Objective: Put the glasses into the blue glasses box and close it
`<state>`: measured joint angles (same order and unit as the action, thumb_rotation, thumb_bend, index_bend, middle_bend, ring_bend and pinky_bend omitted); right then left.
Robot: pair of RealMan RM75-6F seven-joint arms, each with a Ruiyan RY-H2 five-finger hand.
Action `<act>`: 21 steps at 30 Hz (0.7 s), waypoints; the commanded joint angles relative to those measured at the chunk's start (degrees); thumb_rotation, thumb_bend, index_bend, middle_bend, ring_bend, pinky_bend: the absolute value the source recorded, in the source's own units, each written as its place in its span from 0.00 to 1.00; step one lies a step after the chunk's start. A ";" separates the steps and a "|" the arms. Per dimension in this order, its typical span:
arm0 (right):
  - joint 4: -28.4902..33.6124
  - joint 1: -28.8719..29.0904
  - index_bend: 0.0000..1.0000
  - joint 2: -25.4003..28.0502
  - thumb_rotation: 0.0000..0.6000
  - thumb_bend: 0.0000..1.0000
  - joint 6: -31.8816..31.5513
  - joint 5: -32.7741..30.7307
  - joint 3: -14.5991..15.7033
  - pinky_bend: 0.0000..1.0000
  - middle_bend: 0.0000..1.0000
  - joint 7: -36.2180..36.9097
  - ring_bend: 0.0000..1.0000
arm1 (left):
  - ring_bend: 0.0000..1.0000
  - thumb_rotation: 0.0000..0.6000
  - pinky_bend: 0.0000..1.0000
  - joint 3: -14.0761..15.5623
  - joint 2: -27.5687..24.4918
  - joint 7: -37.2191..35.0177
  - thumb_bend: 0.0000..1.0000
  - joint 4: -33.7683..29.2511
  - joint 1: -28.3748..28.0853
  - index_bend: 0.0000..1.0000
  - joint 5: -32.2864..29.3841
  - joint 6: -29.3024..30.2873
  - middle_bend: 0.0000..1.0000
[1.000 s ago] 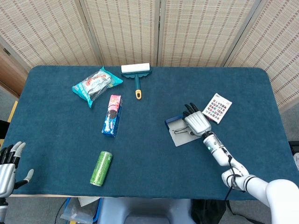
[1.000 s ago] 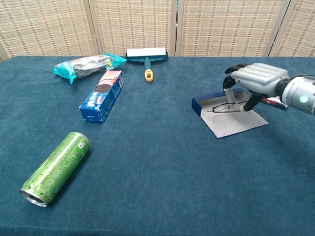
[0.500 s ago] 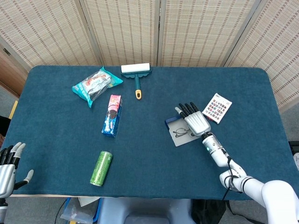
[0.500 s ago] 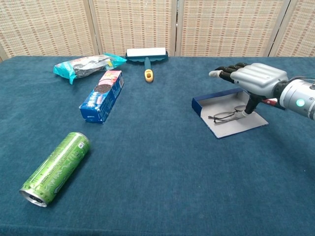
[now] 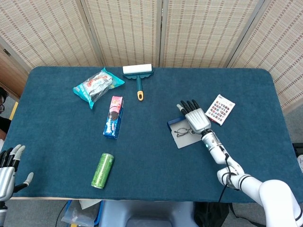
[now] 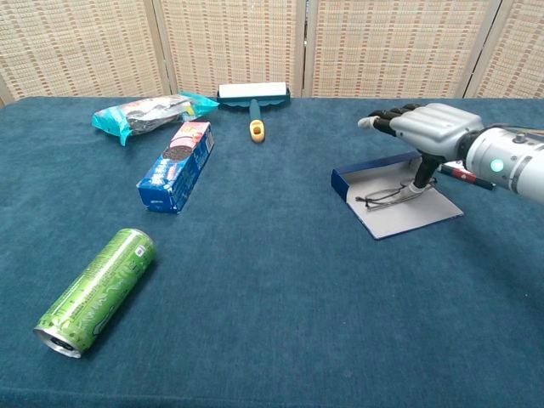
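Note:
The blue glasses box (image 6: 371, 172) lies open on the right of the table, its pale inner panel (image 5: 185, 140) flat on the cloth. The thin-framed glasses (image 6: 384, 196) (image 5: 182, 132) lie inside it, clear of the blue wall. My right hand (image 6: 423, 127) (image 5: 194, 117) hovers over the box's far right side with its fingers stretched out and apart. Its thumb points down beside the glasses' right end, and the hand holds nothing. My left hand (image 5: 7, 171) stays at the table's near left corner, fingers spread and empty.
A green can (image 6: 96, 290) lies near the front left. A blue cookie box (image 6: 176, 164), a snack bag (image 6: 149, 112) and a lint roller (image 6: 252, 95) sit at the back left. A printed card (image 5: 220, 109) lies just right of the glasses box.
My right hand uncurled its fingers and let go of the glasses, which dropped into the open box. The hand then shifted slightly toward the back of the table.

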<state>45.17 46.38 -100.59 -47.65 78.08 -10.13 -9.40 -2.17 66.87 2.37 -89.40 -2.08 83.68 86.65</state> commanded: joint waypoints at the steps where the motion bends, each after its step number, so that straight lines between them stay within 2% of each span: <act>1: -1.25 1.04 0.00 -0.76 1.00 0.11 0.83 -0.35 -0.46 0.00 0.00 0.09 0.00 | 0.00 1.00 0.00 -0.02 -0.02 0.03 0.31 -0.02 0.02 0.04 -0.03 -0.01 0.00; 21: -10.06 5.85 0.00 -6.13 1.00 0.11 5.15 -3.17 -2.24 0.00 0.00 -0.81 0.00 | 0.00 1.00 0.00 -0.15 -0.14 -0.32 0.31 0.45 0.25 0.04 -0.51 -0.17 0.00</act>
<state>35.40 51.99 -106.49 -42.70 75.14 -12.18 -10.14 -2.32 66.73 2.05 -88.95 -1.84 83.18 86.48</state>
